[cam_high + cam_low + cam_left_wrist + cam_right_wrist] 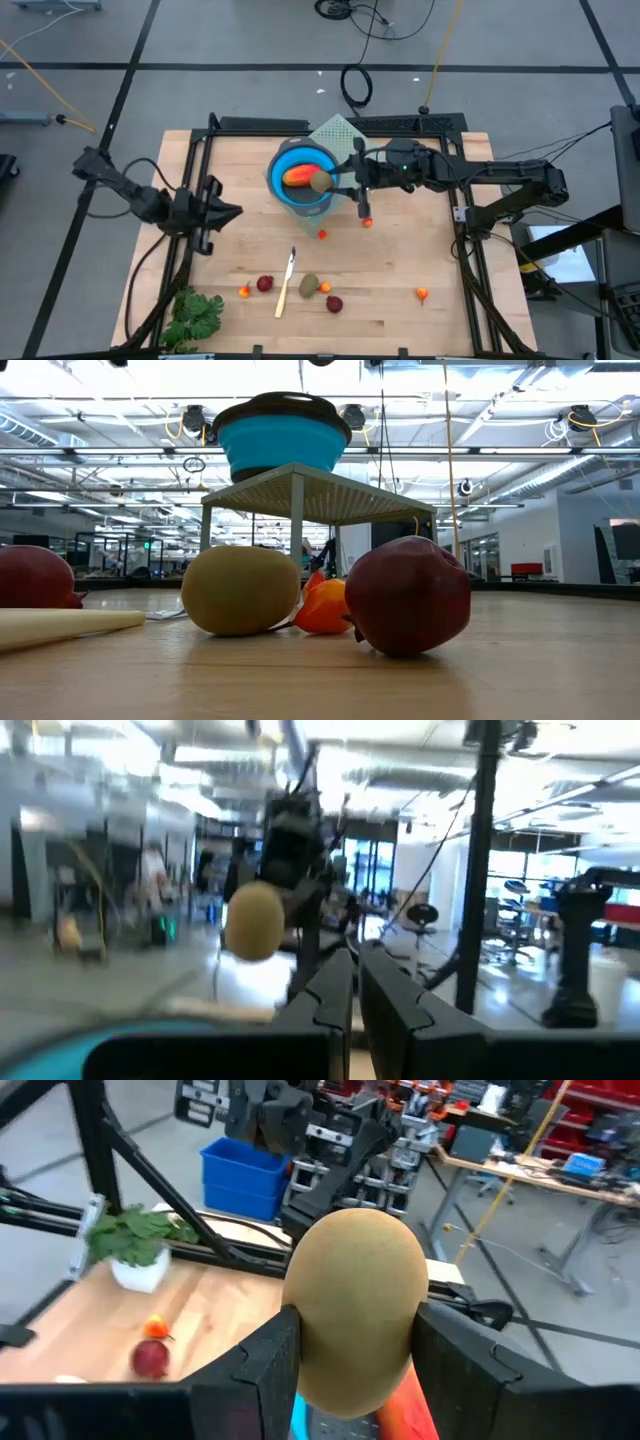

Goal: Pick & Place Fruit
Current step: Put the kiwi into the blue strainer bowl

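Kiwi [355, 1315] fills my right-wrist view, clamped in my right hand [340, 185] over the bowl [300, 175], upper centre. Letting go off-centre could bounce it off the rim. Left hand [225, 212] idle, closed.

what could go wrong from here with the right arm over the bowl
The right hand holds a brown oval over the blue bowl, where an orange-red piece already lies. Dropped from here, the oval could bounce off that piece and out. The bowl stands raised on a mesh stand, so a nudge from the hand might tip it. The left hand waits at the table's left edge.
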You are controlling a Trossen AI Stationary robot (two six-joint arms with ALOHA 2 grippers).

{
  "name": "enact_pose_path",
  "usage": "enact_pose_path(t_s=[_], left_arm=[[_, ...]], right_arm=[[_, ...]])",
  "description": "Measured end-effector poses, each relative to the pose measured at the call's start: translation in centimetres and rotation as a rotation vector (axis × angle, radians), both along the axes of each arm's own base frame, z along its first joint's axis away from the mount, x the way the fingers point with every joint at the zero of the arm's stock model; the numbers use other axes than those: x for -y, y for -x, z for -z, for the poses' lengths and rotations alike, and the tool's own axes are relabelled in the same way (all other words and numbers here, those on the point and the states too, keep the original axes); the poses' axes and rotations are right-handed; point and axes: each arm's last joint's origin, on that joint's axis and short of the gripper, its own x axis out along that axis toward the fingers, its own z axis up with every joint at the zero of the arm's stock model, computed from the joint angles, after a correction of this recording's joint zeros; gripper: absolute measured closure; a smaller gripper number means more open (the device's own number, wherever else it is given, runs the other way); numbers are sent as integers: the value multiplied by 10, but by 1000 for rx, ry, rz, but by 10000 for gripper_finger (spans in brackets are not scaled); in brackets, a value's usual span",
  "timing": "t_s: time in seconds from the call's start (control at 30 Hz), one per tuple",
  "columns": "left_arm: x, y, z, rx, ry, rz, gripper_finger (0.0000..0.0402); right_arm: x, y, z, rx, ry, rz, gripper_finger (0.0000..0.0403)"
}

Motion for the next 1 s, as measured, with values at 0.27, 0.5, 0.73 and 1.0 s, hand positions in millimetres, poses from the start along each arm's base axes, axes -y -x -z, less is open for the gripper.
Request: enact_pose_path(t_s=[0.27, 0.5, 0.73, 1.0], left_arm=[[9, -36, -15, 12, -118, -89, 380], [14, -68, -39, -69, -203, -125, 356], [12, -87, -54, -134, -223, -159, 263], [7, -108, -64, -206, -239, -203, 161]], right_arm=[[-1, 0, 0, 0, -65, -23, 238], [-1, 0, 0, -1, -76, -21, 238], [-3, 0, 0, -5, -128, -63, 238], [-3, 0, 0, -8, -154, -66, 238]])
